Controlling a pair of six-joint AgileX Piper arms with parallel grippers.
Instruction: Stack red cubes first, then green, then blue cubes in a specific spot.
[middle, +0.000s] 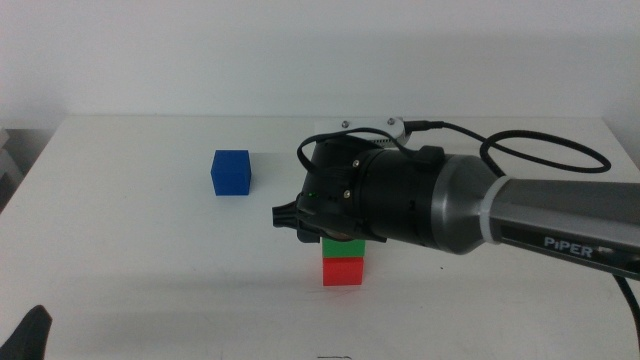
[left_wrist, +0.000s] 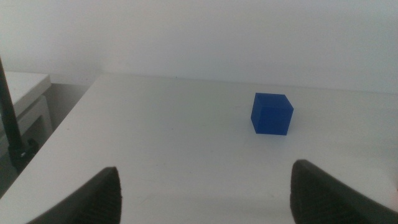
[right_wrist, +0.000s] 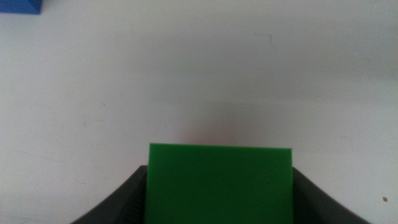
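The red cube (middle: 343, 271) rests on the white table (middle: 120, 250) near the middle front. The green cube (middle: 343, 246) is being lowered onto it, mostly hidden under my right arm in the middle view. My right gripper (right_wrist: 219, 168) is shut on the green cube (right_wrist: 219, 183), a dark jaw pressed against each side. The blue cube (middle: 231, 172) stands alone on the table, to the left of and behind the red cube. It also shows in front of my left gripper (left_wrist: 205, 168), which waits open at the table's front left corner (middle: 30, 335).
The right arm's thick body and its black cable (middle: 540, 140) reach in from the right above the red cube. A white wall runs behind the table's far edge. Beyond the left edge stands a low white shelf (left_wrist: 25, 87).
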